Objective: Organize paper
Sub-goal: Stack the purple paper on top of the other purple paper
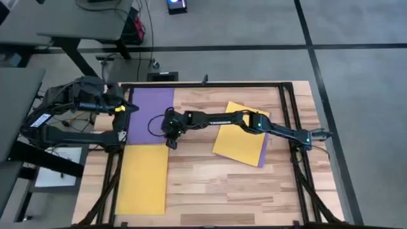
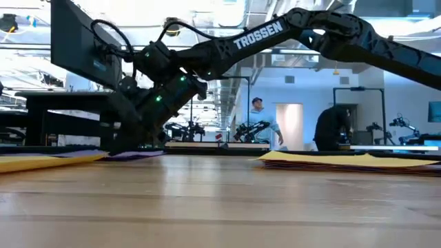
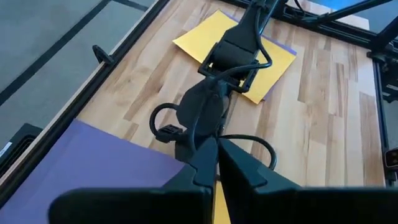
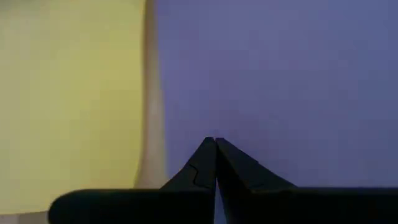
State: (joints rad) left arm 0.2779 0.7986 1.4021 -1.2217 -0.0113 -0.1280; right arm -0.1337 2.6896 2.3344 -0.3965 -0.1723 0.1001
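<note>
Purple sheet [image 1: 151, 114]; yellow sheet [image 1: 142, 179]; yellow-over-purple stack [image 1: 238, 141]; light striped wood table [image 1: 210, 184]; dark arms.

A: We see a grey floor [image 1: 356, 25] crossed by dark lines, and a grey desk [image 1: 76, 22] at the table's far left corner.

B: Same here. Level across, we get a bright workshop: ceiling lights [image 2: 227, 14], a pale door [image 2: 288, 124], a person [image 2: 262, 120] standing far back, other benches [image 2: 41, 117] on the left.
</note>
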